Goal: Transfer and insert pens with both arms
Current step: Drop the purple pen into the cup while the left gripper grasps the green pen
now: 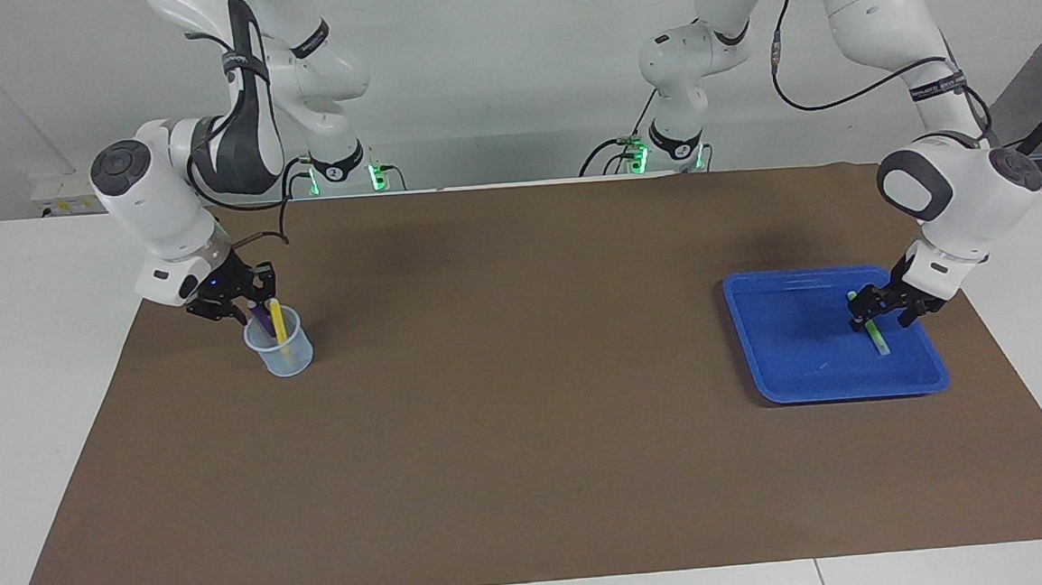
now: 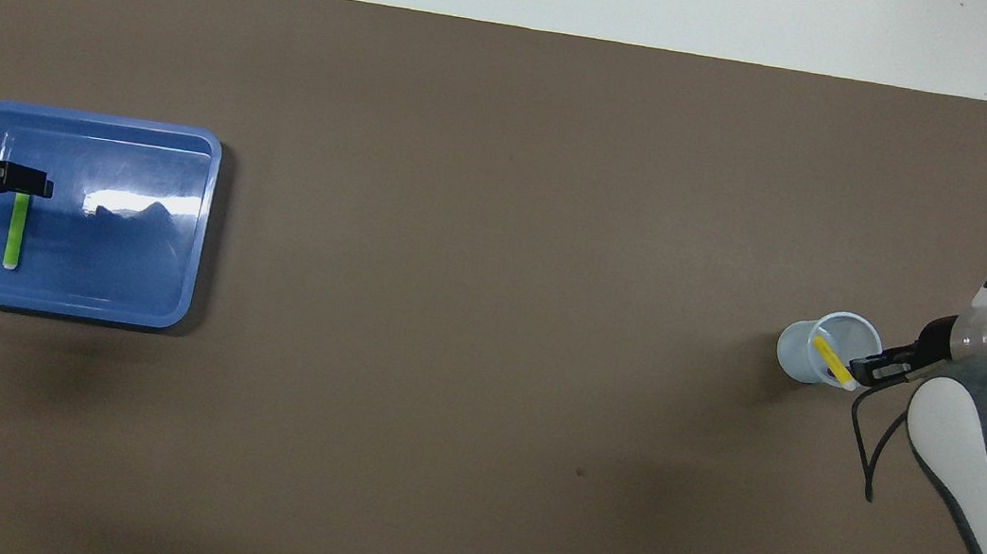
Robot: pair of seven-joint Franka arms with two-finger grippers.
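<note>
Item: green pen [image 1: 874,332], flat in the blue tray [image 1: 788,376] at frame right, long axis running up-frame to down-frame, its lower end directly under the left gripper [image 1: 884,305], jaws spread astride; right gripper [image 1: 234,305], jaws partly open, at the cup [image 1: 280,348] holding the yellow pen [image 1: 280,325] and purple pen [image 1: 262,324].

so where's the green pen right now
The green pen lies flat in the blue tray at the left arm's end of the table, with the left gripper down at its end farther from the robots.

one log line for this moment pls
left gripper: at green pen in blue tray | right gripper: at cup | yellow pen, purple pen: in cup
</note>
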